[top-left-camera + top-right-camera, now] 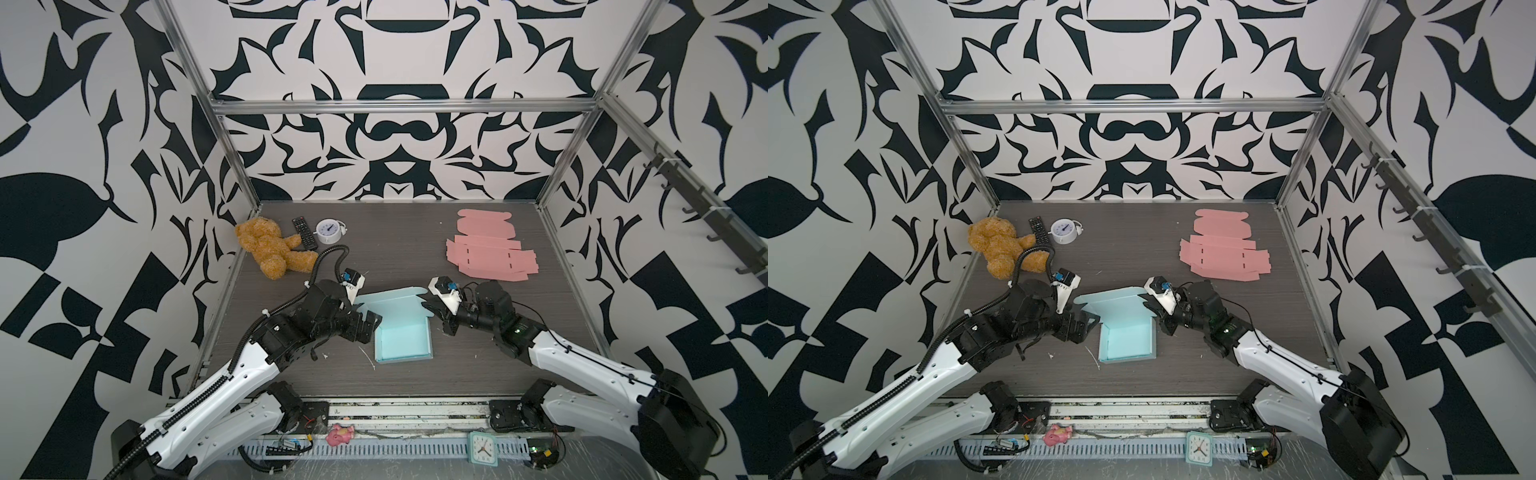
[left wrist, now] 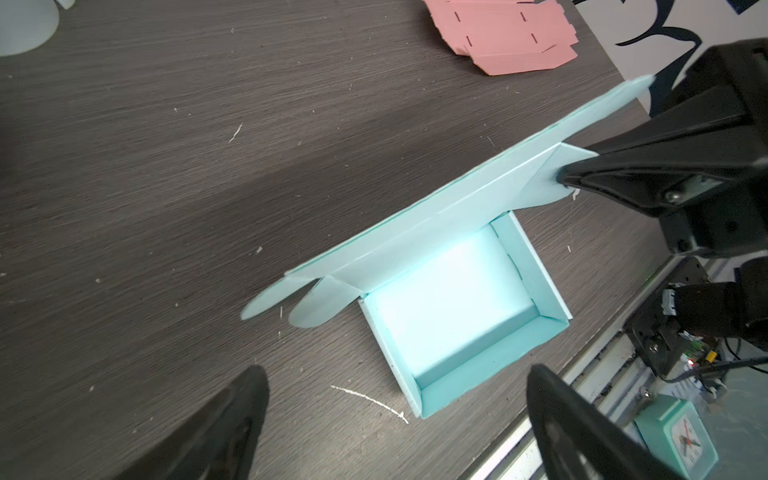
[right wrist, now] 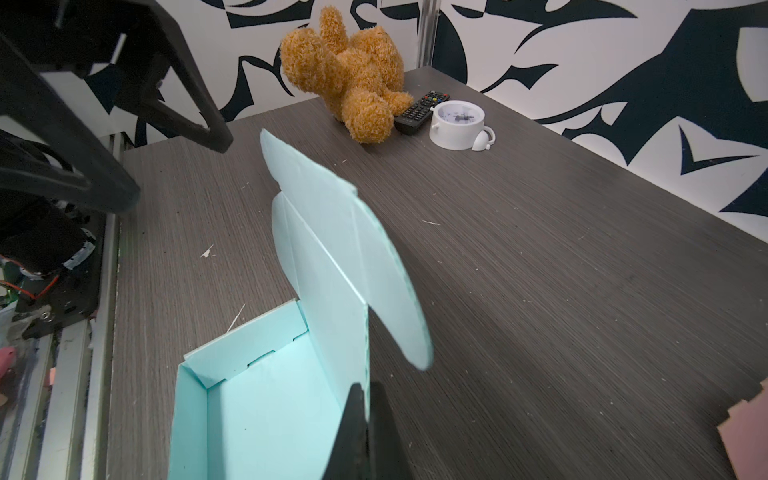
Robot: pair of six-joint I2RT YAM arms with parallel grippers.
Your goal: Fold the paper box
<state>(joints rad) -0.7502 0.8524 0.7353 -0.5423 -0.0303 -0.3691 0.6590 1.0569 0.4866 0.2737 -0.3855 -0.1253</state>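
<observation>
Left wrist view: right gripper (image 2: 561,179) pinches paper box (image 2: 449,307); left gripper (image 2: 397,374) beside.

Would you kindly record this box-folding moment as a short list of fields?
Box: light blue paper box, tray walls up, lid open and raised
Left gripper: open, beside box's left wall, holding nothing
Right gripper: shut on the lid's side flap
Spare stock: flat pink cardboard blanks, far right
Clutter: brown teddy bear, black remote, white round clock, far left
</observation>
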